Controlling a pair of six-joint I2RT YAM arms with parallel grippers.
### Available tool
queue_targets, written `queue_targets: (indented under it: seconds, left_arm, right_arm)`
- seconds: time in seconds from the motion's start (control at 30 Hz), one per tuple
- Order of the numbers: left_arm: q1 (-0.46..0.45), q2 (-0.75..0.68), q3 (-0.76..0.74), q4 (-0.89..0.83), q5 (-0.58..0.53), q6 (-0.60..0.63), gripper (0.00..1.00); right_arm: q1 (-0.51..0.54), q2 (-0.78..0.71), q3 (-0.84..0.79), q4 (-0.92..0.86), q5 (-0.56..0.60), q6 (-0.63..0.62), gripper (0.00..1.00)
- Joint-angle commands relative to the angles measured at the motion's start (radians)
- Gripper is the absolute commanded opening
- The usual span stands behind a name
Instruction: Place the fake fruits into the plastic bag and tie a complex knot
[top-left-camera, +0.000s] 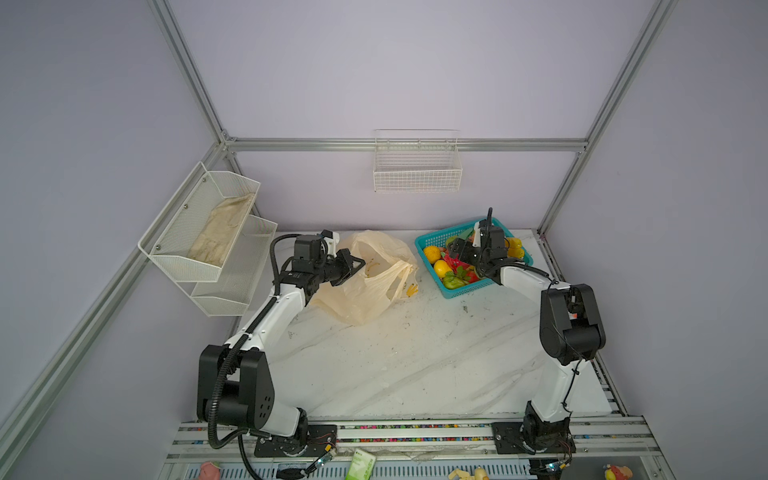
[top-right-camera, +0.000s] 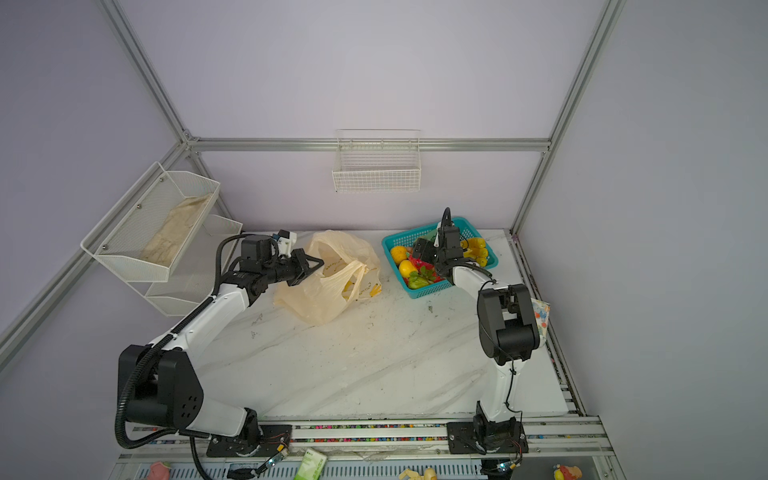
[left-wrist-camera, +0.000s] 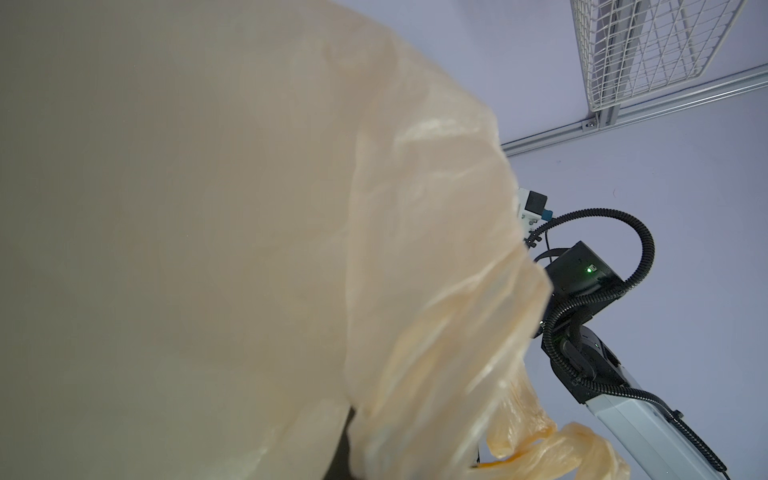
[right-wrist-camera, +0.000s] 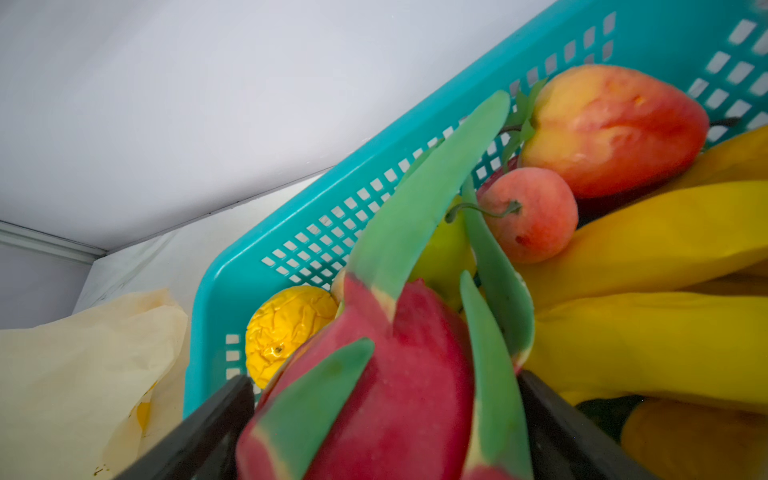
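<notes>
The pink, green-scaled toy dragon fruit (right-wrist-camera: 399, 374) lies in the teal plastic mesh basket (right-wrist-camera: 257, 232), between the wide-apart jaws of the right gripper (right-wrist-camera: 384, 392); it looks light and glossy, likely slippery, so the round body is the safer hold, not the bendy scales; the left gripper (top-left-camera: 358, 263) is pinched shut on the limp cream plastic bag (top-left-camera: 365, 303), beside the basket; white marbled tabletop (top-left-camera: 415, 365), smooth; lilac walls (top-left-camera: 415, 62) close in.
</notes>
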Motion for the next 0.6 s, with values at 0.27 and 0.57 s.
queue_targets:
  seconds: [0.27, 0.57]
  left_arm:
    - [0.007, -0.036, -0.037, 0.042, 0.01, 0.025, 0.0]
    - [0.007, -0.041, -0.036, 0.042, 0.014, 0.026, 0.0]
  right_arm:
    - [0.021, 0.042, 0.016, -0.015, -0.012, -0.011, 0.87]
    - [0.005, -0.103, -0.051, 0.071, 0.0, 0.023, 0.46]
